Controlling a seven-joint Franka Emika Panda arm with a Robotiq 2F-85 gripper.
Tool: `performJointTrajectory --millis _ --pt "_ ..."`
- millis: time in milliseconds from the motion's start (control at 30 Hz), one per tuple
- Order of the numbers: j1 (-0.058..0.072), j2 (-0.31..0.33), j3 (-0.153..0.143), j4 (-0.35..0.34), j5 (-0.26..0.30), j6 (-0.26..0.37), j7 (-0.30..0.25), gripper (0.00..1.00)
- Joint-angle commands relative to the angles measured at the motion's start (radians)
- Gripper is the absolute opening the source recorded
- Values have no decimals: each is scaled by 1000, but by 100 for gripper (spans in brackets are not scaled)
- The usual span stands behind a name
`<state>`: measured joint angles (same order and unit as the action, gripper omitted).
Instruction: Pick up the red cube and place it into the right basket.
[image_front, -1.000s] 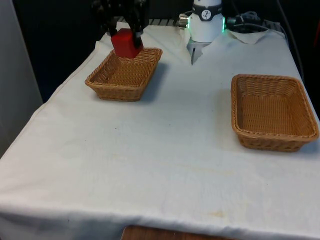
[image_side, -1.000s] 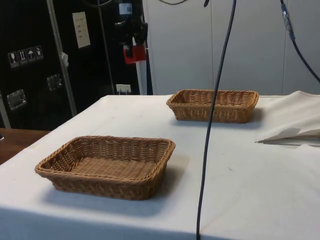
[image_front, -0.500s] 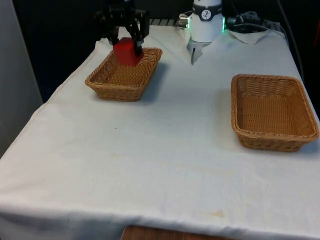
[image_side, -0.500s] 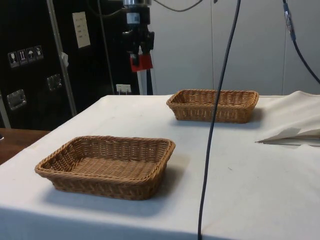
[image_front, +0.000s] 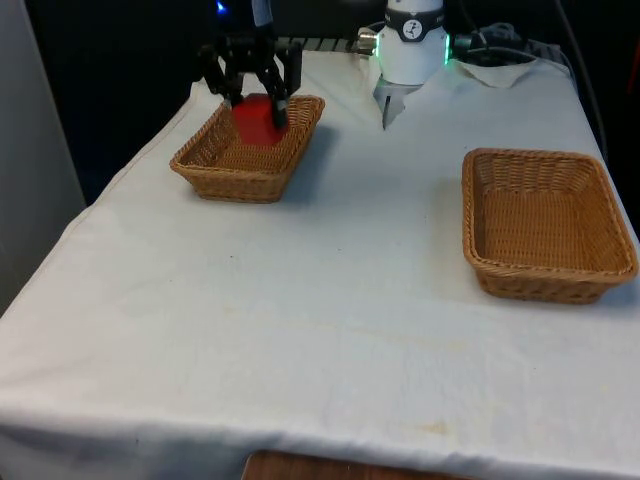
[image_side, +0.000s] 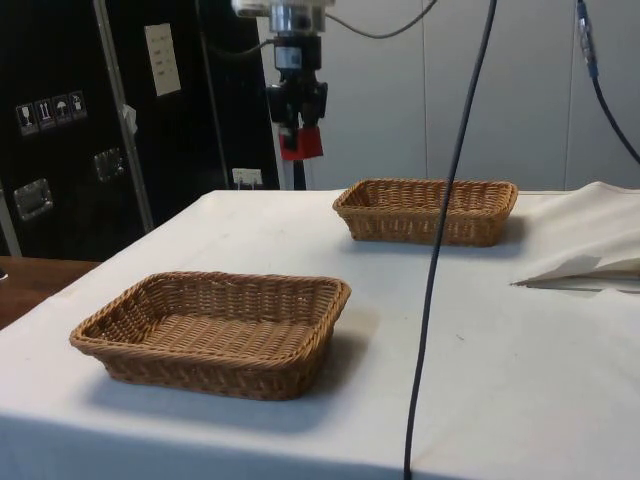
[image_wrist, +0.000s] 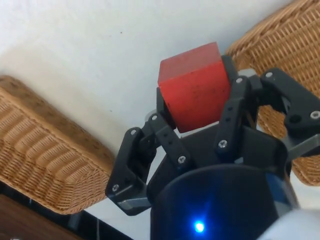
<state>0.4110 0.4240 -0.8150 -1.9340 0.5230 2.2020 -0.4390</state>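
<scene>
Cube looks like rigid, light wood; claw is clamped on two flat opposite faces, best spot really, hanging over the cloth beside a basket.

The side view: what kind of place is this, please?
Probably a robotics lab or test room. A table under a white cloth carries just two wicker baskets, dark cabinets stand behind, and a gripper holds a red cube above the table.
</scene>
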Motion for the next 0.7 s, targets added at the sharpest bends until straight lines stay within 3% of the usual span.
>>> performJointTrajectory --millis 0,133,167,200,333,433,467,667 --pt "7 -21 -1 -41 4 42 -13 7" --pt "6 -37 6 -89 4 88 -27 7" --pt "0 -28 10 -80 0 74 -22 7" --pt "5 -46 9 -113 6 111 -36 7" --pt "2 -68 15 -170 9 161 -57 7" --pt "0 -63 15 -169 1 152 -52 7" --pt "0 -80 17 -203 11 191 -70 7" --pt "-5 -104 17 -275 21 257 -107 7"
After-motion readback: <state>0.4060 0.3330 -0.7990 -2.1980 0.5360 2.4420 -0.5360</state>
